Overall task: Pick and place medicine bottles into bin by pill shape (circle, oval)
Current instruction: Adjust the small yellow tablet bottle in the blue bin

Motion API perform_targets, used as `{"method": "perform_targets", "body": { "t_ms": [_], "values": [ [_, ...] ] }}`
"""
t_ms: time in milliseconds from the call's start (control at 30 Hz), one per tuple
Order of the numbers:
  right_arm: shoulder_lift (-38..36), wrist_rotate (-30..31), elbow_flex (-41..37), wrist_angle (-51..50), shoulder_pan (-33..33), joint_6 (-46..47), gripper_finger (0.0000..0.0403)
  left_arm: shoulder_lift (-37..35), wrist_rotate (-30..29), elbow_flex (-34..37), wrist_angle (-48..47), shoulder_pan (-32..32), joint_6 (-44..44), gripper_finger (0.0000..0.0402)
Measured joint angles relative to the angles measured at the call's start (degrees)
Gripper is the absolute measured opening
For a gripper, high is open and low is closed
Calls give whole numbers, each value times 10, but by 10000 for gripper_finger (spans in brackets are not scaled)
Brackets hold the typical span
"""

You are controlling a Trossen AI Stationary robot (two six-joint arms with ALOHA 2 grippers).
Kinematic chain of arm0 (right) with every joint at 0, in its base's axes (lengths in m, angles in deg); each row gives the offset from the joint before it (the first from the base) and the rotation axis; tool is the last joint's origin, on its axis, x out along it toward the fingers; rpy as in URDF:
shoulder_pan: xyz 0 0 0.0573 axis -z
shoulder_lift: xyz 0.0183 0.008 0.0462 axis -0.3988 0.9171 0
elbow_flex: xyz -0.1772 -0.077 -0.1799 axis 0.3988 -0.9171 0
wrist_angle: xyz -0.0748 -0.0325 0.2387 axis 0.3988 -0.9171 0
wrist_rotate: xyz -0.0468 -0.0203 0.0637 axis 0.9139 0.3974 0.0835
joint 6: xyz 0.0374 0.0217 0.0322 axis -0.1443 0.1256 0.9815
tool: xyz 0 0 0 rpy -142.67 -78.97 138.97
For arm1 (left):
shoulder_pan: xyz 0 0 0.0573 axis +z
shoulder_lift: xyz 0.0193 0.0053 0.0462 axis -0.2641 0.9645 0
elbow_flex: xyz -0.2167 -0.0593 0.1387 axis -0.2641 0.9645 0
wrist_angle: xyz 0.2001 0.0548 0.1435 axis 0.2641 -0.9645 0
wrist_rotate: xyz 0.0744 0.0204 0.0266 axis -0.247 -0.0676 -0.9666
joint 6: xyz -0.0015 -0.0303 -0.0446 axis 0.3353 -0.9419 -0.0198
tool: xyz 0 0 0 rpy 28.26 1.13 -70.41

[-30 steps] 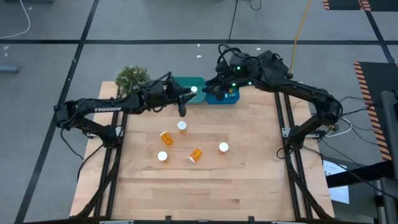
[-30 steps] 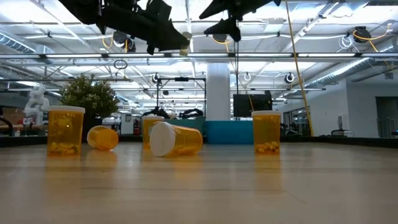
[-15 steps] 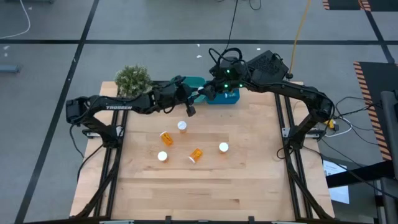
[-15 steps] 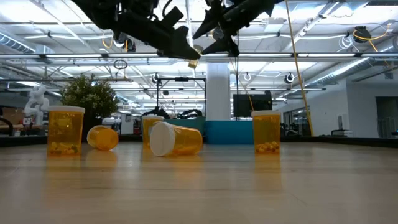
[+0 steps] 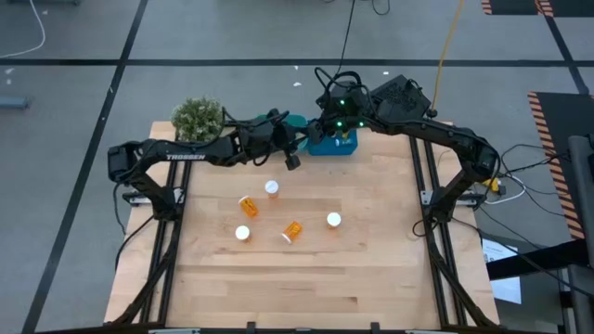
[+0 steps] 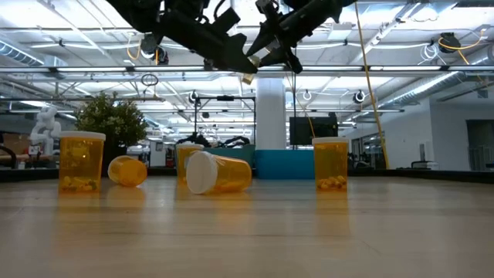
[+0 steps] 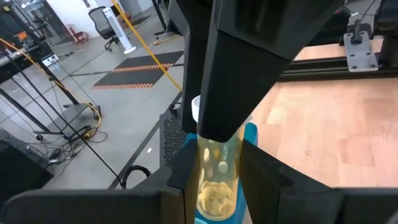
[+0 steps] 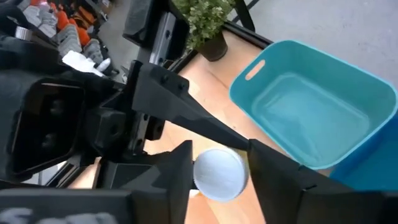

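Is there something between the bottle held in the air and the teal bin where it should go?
Nothing visible. Both grippers, left and right, close on the medicine bottle beside the teal bin, which looks empty.

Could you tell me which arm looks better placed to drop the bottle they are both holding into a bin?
Right, probably. Its gripper closes on the bottle at the cap, and the teal bin lies open close beside it. The left gripper holds the bottle's body.
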Motion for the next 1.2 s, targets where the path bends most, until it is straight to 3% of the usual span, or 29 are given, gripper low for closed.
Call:
{"method": "perform_targets", "body": {
  "t_ms": [267, 600, 900, 1200],
  "values": [
    [0, -3, 0, -1, 3, 12, 107, 0, -2, 0, -6, 0, -4, 99],
    [0, -11, 0, -5, 3, 50, 124, 0, -1, 0, -8, 0, -6, 99],
    [0, -33, 0, -18, 3, 89, 197, -1, -24, 0, -16, 1, -4, 99],
    [0, -36, 0, -14, 10, 100, 169, -1, -25, 0, -17, 2, 4, 99]
  ]
}}
